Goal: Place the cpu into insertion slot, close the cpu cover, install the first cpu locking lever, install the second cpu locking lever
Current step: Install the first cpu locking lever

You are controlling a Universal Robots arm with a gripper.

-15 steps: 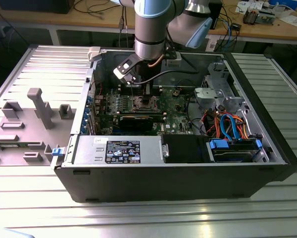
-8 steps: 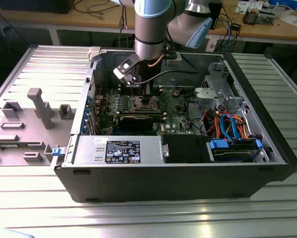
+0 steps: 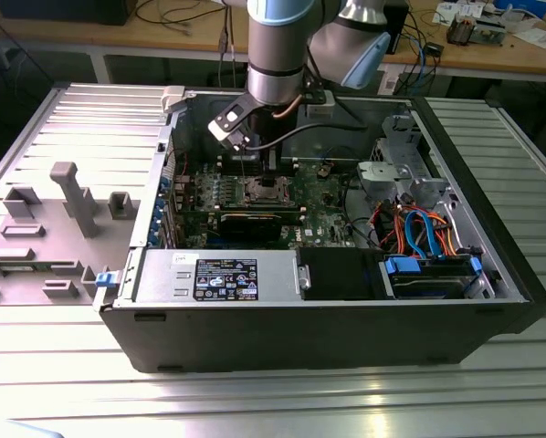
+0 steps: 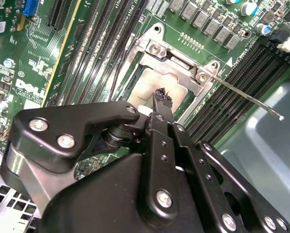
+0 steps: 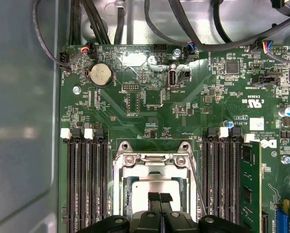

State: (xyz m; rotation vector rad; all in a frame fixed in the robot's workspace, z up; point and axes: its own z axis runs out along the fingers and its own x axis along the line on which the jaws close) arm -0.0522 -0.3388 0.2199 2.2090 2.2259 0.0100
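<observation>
On my feeds the cpu (image 5: 141,191) lies flat in the insertion slot (image 3: 259,190), dull silver top facing up out of the open computer case (image 3: 346,319). It is close to square, so I can read no real long axis. Its edges run parallel to the black memory slots (image 5: 84,184) that flank the socket on both sides. The cpu cover (image 5: 152,165) lies down around it as a silver frame, and the chip's top shows through the window. In both wrist views the gripper (image 5: 159,199) hangs directly above the chip with its two black fingers pressed together and nothing between them. In the second wrist view the joined tip of the gripper (image 4: 162,97) sits over the middle of the silver top, at or just off the surface; I cannot tell whether it touches. So the chip is straight under the claw, not beside it and not held by it. A thin metal locking lever (image 4: 242,97) sticks out from one corner of the socket frame and slants across the neighbouring memory slots, away from the frame. In the exterior view the arm comes down into the case over the green motherboard (image 5: 150,102).
</observation>
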